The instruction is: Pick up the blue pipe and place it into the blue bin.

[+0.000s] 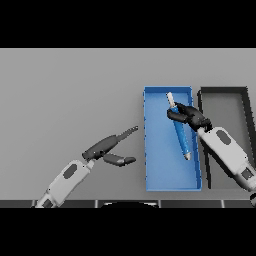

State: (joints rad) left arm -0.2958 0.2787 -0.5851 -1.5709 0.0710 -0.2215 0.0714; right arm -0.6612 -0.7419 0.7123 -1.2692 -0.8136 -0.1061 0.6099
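The right hand (pixel 189 116) reaches in from the lower right, over the blue bin's (pixel 150 150) right rim, with its fingers curled round the upper part of the blue pipe (pixel 181 135). The pipe lies slanted over the right half of the bin, its pale tip toward the far edge and its grey tip toward the near right side; whether it rests on the floor cannot be told. The bin's left half is bare blue floor. Just beside the bin's right wall stands a dark bin (pixel 202 100). The left hand (pixel 111 149) is over the grey table (pixel 70 95) left of the bin, fingers straight, holding nothing, with wide bare table behind it
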